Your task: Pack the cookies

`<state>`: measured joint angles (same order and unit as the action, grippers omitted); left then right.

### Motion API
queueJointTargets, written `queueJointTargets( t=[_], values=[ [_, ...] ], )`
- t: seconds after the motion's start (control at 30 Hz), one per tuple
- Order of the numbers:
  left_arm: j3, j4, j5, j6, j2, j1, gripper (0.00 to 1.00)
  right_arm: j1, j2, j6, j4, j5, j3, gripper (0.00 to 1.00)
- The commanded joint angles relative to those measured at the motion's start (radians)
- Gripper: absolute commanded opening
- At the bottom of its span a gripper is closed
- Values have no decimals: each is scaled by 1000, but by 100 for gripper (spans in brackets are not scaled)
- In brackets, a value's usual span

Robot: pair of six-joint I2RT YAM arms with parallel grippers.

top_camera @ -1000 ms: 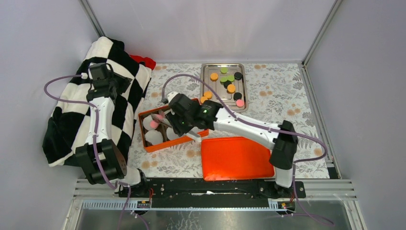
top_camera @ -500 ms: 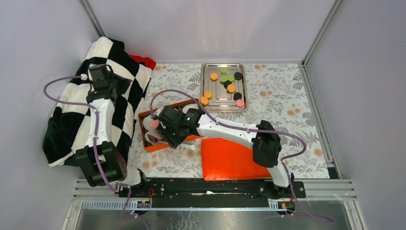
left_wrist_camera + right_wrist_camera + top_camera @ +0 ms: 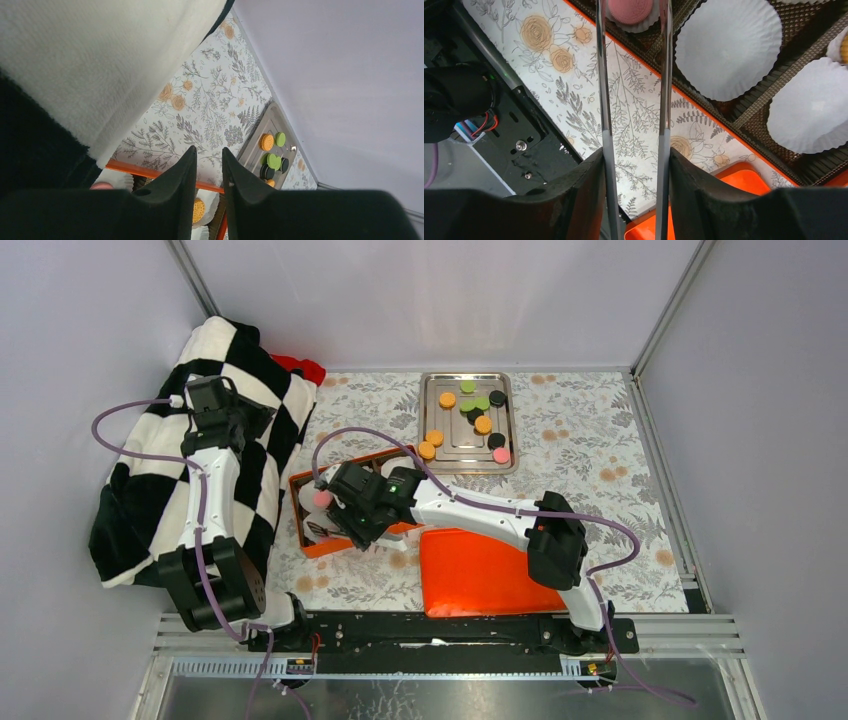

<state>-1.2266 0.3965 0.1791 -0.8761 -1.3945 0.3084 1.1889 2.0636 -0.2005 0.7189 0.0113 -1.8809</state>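
Floral worktop [image 3: 590, 440] carries the box [image 3: 325, 551] left of centre and the tray [image 3: 432, 380] at the far edge. The right gripper [image 3: 632, 20] has swung to the box's left end and its jaws have parted, so the pink cookie [image 3: 322, 497] now lies in a paper cup, judged packed. Remaining cookies [image 3: 483, 425] stay on the tray. The left gripper [image 3: 209, 155] hangs over the blanket [image 3: 150, 490], fingers slightly apart and empty. Room above the box is open, and its rim lies near the fingers.

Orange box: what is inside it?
White paper cups: two hold pink cookies, one an orange cookie, two look empty. From above, the right arm covers the rest of the box.
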Motion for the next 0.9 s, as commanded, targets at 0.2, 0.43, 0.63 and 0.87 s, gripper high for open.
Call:
queueJointTargets(
  t=[0.2, 0.43, 0.63, 0.87],
  values=[
    [7, -35, 20, 20, 33, 4, 30, 3, -133, 36, -51, -218, -12, 50],
    [11, -47, 47, 10, 30, 3, 30, -19, -222, 59, -40, -473, 40, 51],
    [13, -57, 64, 9, 25, 2, 30, -176, -327, -14, -62, -474, 218, 50],
    [-2, -60, 59, 24, 19, -24, 31, -349, -403, -22, -118, -464, 401, 51]
  ],
)
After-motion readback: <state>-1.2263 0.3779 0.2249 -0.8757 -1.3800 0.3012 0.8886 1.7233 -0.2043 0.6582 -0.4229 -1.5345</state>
